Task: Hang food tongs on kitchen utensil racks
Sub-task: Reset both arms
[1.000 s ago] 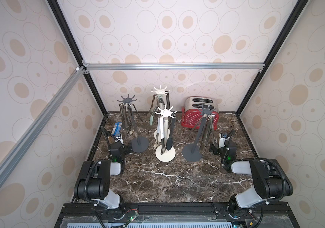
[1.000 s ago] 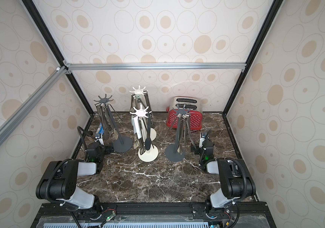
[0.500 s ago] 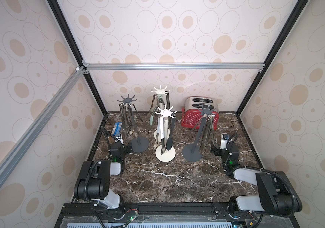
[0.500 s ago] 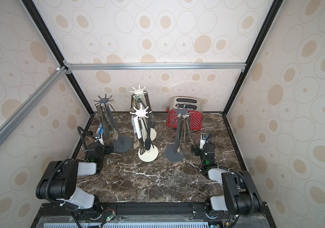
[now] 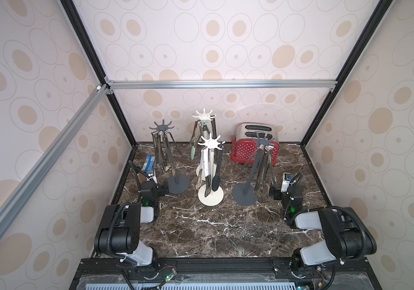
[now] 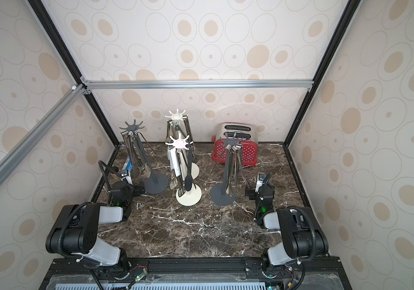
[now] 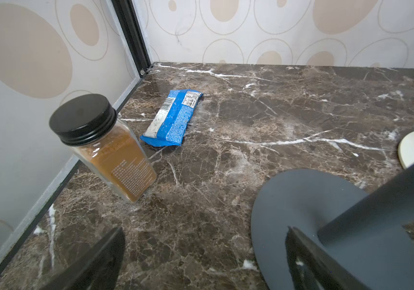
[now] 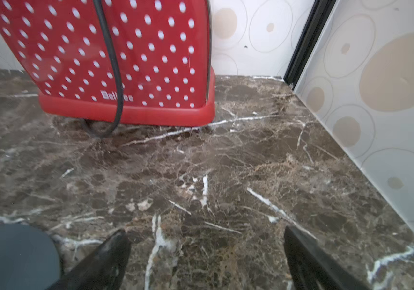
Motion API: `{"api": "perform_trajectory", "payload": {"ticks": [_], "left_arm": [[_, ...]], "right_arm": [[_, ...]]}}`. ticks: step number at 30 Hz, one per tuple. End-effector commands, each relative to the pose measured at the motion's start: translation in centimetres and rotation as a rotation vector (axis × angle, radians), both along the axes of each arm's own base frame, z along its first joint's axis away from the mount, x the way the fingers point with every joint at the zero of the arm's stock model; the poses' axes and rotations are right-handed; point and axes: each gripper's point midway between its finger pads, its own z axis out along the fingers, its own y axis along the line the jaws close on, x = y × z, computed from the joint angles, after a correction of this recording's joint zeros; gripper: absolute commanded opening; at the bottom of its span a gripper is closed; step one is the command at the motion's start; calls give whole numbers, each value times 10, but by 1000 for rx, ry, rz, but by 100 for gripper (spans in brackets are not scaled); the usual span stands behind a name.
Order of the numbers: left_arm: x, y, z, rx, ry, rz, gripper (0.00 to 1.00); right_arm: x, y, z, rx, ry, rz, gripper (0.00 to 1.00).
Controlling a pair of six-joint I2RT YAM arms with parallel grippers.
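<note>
Four kitchen utensil racks stand on the marble in both top views: a dark grey one at the left (image 5: 162, 128), a cream one at the back (image 5: 204, 116), a cream one in front (image 5: 211, 143) and a dark grey one at the right (image 5: 263, 142). Food tongs hang from every crown: steel tongs (image 5: 159, 153), green-tipped tongs (image 5: 193, 153), black-tipped tongs (image 5: 215, 180), steel tongs (image 5: 263, 173). My left gripper (image 7: 204, 251) is open and empty, low beside the left rack's base (image 7: 301, 213). My right gripper (image 8: 206, 251) is open over bare marble, just right of the right rack's base (image 8: 12, 256).
A red dotted toaster (image 8: 125, 62) with a black cord (image 8: 113, 75) stands at the back right. A brown spice jar (image 7: 103, 148) and a blue packet (image 7: 173, 118) lie by the left wall. Patterned walls close in on three sides.
The right arm's elbow dipped towards the front, then rose part of the way back; its gripper stayed beside the right rack. The left arm has not moved.
</note>
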Motion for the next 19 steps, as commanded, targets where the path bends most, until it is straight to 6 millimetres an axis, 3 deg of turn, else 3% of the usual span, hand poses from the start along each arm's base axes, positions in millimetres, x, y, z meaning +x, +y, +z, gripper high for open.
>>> {"api": "perform_trajectory", "payload": {"ticks": [1, 19], "left_arm": [[7, 0, 12, 28, -25, -4, 99], [7, 0, 13, 29, -28, -4, 99]], "right_arm": [[5, -4, 15, 12, -56, -27, 98], [9, -5, 14, 8, -35, -32, 98]]}}
